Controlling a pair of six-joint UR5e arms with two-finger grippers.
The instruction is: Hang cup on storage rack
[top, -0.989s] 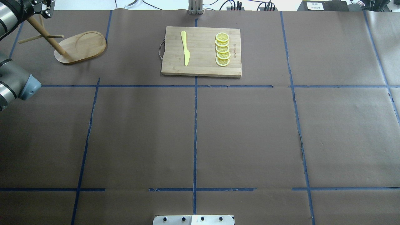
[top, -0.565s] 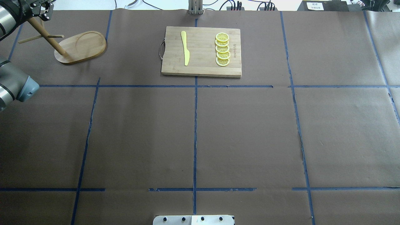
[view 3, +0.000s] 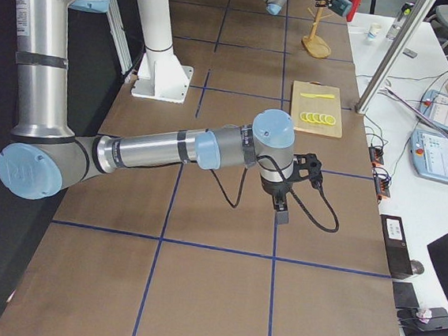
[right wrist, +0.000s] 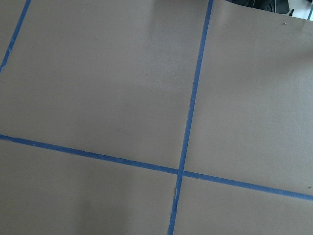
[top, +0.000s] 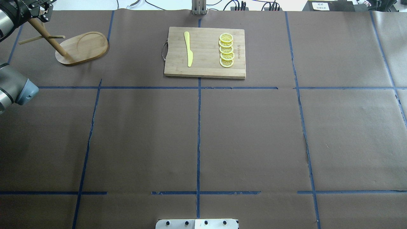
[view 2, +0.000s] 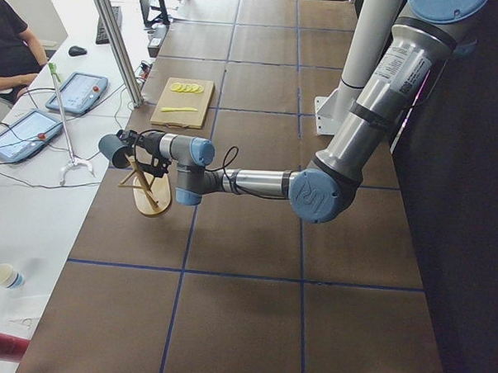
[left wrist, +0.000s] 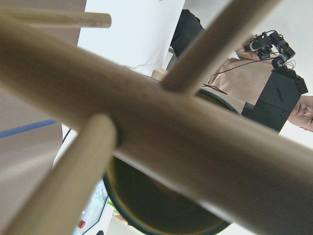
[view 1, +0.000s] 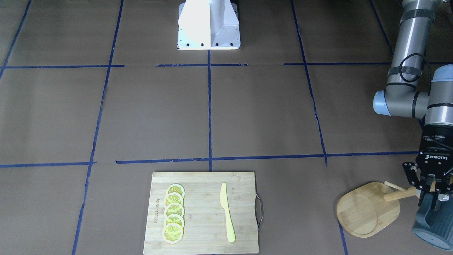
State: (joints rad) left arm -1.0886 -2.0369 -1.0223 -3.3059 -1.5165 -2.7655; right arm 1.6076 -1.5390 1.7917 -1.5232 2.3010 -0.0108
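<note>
Blue-grey ribbed cup (view 1: 433, 226), seemingly gripped, round-based wooden storage rack (view 1: 364, 212)

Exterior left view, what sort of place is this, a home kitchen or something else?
Most likely a robotics lab workcell: the left arm reaches over a table gridded with blue tape, and touchscreen pendants with cables lie on a white side desk where a person sits.

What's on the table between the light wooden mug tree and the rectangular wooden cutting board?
Nothing: in the overhead view only bare brown paper separates the mug tree from the cutting board.
</note>
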